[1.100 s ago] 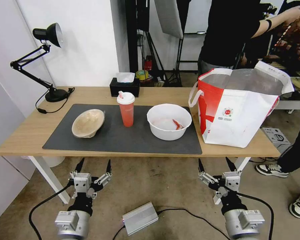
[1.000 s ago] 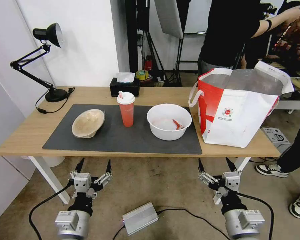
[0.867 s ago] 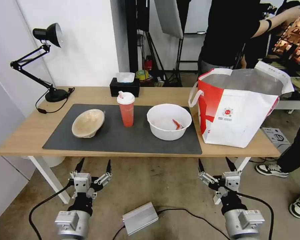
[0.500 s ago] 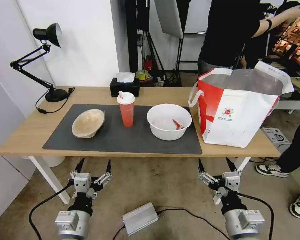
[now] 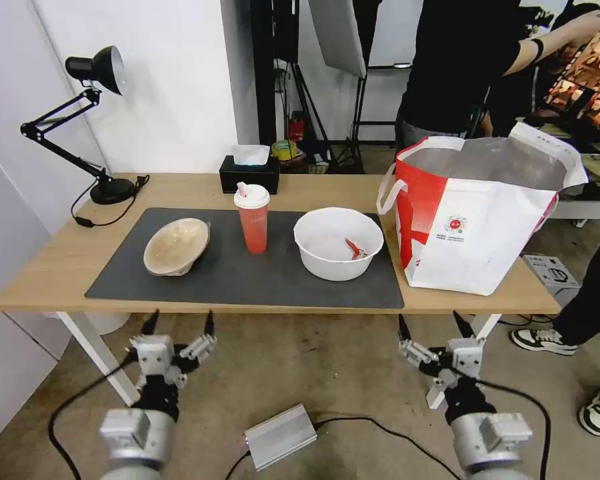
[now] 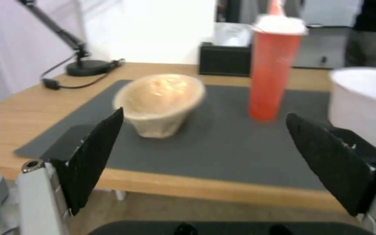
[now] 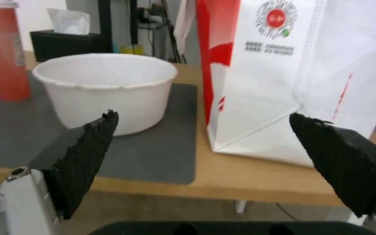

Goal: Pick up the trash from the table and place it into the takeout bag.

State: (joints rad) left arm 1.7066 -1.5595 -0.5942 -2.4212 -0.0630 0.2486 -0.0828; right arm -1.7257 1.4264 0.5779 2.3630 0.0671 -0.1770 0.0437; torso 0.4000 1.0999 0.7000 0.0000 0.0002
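The left gripper [image 5: 179, 322] is held higher than the near edge of the table [image 5: 40, 267], out in front of it over the floor, its two dark fingers spread wide and holding nothing. Straight ahead of it and lower, on the dark grey mat [image 5: 247, 280], stands the beige paper-pulp bowl [image 5: 176, 246], upright so that its mouth faces up; in the left wrist view this bowl [image 6: 161, 102] sits between the spread fingers [image 6: 93, 153], well apart from them. Farther ahead and to that gripper's right stands the red drink cup [image 5: 252, 218], upright with its white lid on, and behind the cup is the black tissue box [image 5: 249, 175]. The black desk lamp [image 5: 93, 120] stands at the table's far left corner. The right gripper [image 5: 434, 325] is likewise held above table height before the table edge, fingers released and wide apart, empty. Ahead of it and slightly to its left sits the white plastic bowl [image 5: 338, 243] with red scraps inside, resting upright on the mat; ahead and to its right stands the takeout bag [image 5: 477, 213], upright on the bare wood, mouth open, just beside the bowl. In the right wrist view the bowl [image 7: 105, 89] and the bag [image 7: 301, 75] both sit beyond the spread fingers [image 7: 86, 153], neither touched.
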